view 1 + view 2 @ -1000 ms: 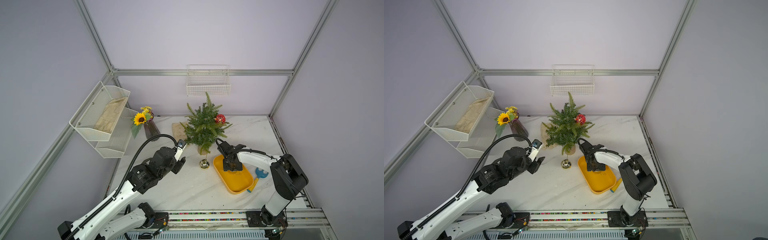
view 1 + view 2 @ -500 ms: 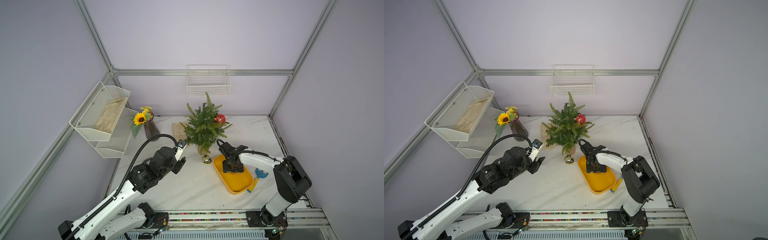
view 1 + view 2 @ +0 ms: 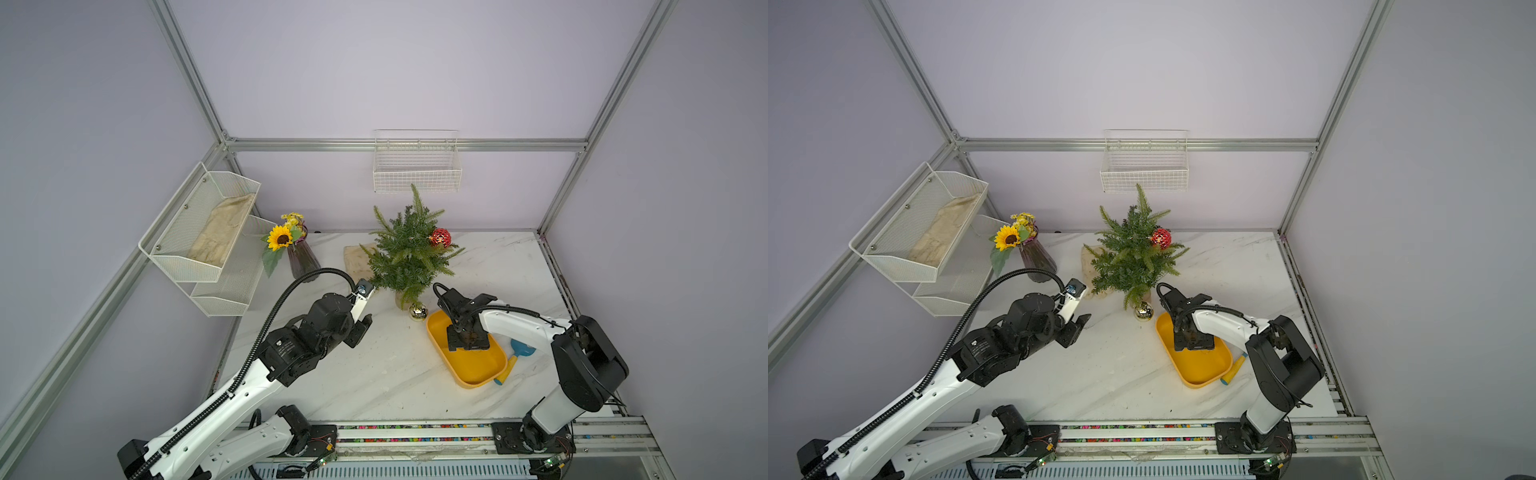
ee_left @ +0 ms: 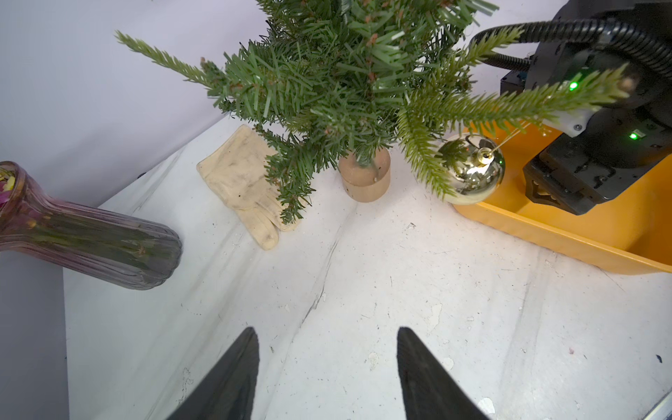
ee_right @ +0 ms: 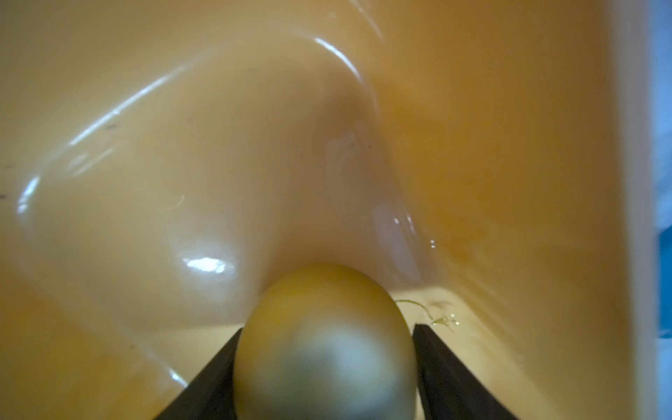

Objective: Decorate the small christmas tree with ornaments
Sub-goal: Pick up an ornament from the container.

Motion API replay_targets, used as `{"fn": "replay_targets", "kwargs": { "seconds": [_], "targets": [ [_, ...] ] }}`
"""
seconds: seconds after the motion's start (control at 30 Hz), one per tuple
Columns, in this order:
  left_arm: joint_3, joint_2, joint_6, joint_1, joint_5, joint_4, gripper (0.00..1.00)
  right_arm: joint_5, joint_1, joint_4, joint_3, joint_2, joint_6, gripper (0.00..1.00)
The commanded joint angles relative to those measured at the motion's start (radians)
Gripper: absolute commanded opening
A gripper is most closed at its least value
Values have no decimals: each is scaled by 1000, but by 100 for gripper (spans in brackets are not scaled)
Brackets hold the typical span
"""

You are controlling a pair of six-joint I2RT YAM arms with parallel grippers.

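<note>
Right gripper (image 5: 327, 329) straddles the matte gold ball (image 5: 323, 349) inside the yellow tray (image 3: 471, 368); whether it pinches is unclear. Left gripper (image 4: 325, 329) is spread, empty, above the surface (image 3: 374, 374). The red ball (image 3: 439, 237) hangs on the tree (image 3: 405, 257), the shiny ball (image 3: 417, 311) beside its base.

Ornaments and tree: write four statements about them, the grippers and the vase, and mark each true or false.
1. The red ornament hangs on the small christmas tree. True.
2. The left gripper holds the shiny gold ball. False: it is open and empty; that ball is near the tree's base, next to the yellow tray.
3. The right gripper has a finger on each side of the matte gold ball inside the yellow tray. True.
4. The sunflower vase lies tipped over. False: it stands upright.
</note>
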Motion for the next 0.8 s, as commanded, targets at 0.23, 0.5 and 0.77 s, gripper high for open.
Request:
{"fn": "replay_targets", "kwargs": {
  "seconds": [0.23,0.5,0.77],
  "targets": [
    [-31,-4,13,3,-1,35,61,119,5,22,44,52,-14,71],
    [-31,0,13,3,-2,35,61,119,5,45,40,53,-23,67],
    [-31,1,13,4,-6,36,61,118,5,51,44,21,-17,64]
  ]
}}
